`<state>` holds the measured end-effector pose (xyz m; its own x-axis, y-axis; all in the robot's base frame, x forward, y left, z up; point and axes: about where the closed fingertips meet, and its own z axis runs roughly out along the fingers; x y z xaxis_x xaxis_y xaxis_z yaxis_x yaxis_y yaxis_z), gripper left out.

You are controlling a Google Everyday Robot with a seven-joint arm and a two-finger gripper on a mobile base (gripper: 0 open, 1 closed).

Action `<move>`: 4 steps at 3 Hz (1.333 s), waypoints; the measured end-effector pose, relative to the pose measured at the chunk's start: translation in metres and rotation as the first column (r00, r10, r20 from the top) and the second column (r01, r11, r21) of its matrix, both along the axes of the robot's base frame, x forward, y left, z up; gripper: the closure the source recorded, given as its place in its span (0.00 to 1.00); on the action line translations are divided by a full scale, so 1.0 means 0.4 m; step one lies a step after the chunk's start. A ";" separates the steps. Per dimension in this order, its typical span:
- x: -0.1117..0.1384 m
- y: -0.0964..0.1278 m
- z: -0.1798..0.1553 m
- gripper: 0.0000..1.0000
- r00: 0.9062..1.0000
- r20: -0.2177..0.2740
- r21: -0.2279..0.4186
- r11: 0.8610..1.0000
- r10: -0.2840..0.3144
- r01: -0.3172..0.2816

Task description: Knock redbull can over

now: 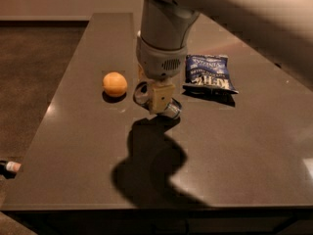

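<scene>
Apparently the redbull can [171, 109] lies tilted just right of the orange ball [115, 83], under the claw [159, 98] (open or closed, I cannot tell). It looks light, smooth, quick to roll; push near its top.

Orange ball [115, 83] on dark tabletop [234, 146], just frame-L of gripper [157, 101], blue snack bag [209, 73] frame-R, flat on tabletop

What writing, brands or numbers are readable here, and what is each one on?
Blue crinkly snack bag: white lettering, too blurred to read.
Slim silver-blue drink can: mostly hidden behind the robot's hand, which sits low over the dark table; no readable text.
Round orange ball: no text.
</scene>
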<state>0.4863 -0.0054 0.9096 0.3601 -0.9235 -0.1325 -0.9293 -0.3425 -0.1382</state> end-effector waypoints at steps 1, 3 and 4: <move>-0.022 -0.004 -0.031 0.35 0.998 0.009 -0.041 0.997 0.064 -0.063; -0.053 0.012 -0.090 0.00 0.991 -0.023 -0.089 0.987 0.130 -0.132; -0.053 0.012 -0.090 0.00 0.991 -0.023 -0.089 0.987 0.130 -0.132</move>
